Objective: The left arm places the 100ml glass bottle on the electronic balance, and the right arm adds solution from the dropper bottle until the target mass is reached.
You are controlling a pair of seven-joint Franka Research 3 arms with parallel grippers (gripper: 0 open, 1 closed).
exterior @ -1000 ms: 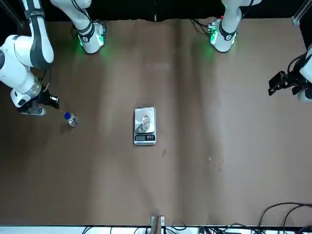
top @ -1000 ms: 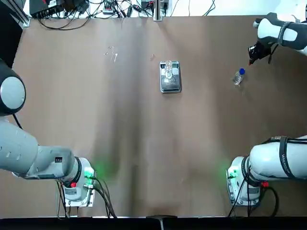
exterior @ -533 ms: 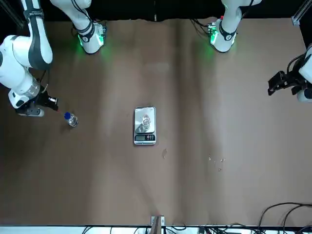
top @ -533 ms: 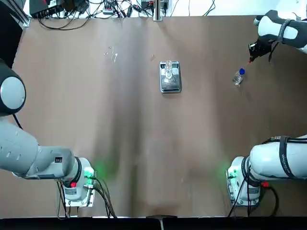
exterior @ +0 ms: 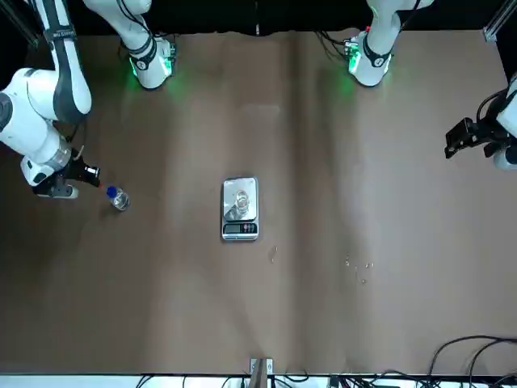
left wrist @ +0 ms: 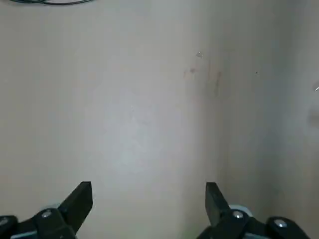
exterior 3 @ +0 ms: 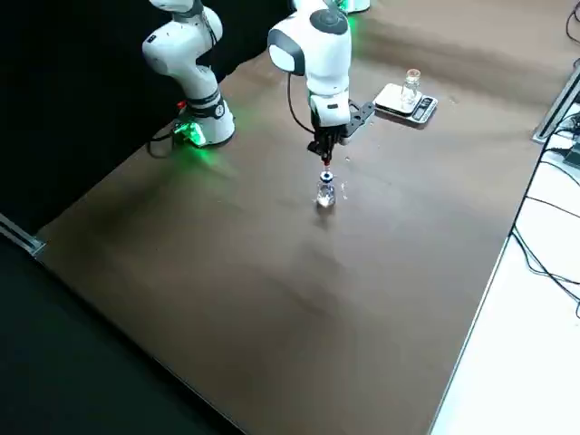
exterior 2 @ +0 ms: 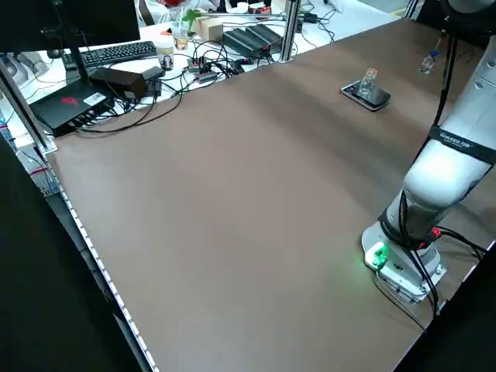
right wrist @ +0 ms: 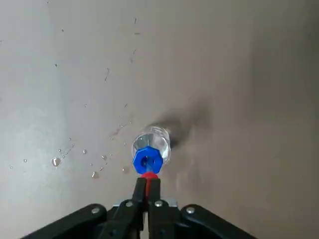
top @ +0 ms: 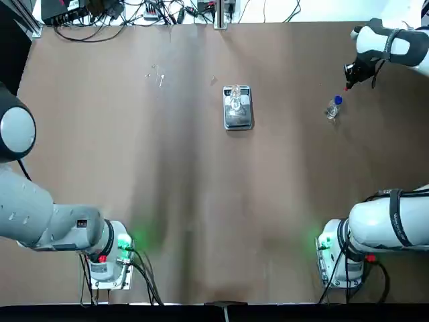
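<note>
The 100ml glass bottle stands upright on the electronic balance at the middle of the table's far half, also seen in the front view. The dropper bottle, with its blue collar, stands on the table to the right. My right gripper is shut on the red dropper tip, directly over the collar; in the top view this gripper hangs just beyond the bottle. My left gripper is open and holds nothing, over bare table at the far left.
Water droplets lie on the brown table beside the dropper bottle, and a few more left of the balance. Cables and electronics line the far edge. Both arm bases glow green at the near edge.
The right wrist has shifted slightly toward the table's middle, still shut on the red tip. The dropper bottle, the glass bottle and the left arm have not moved.
</note>
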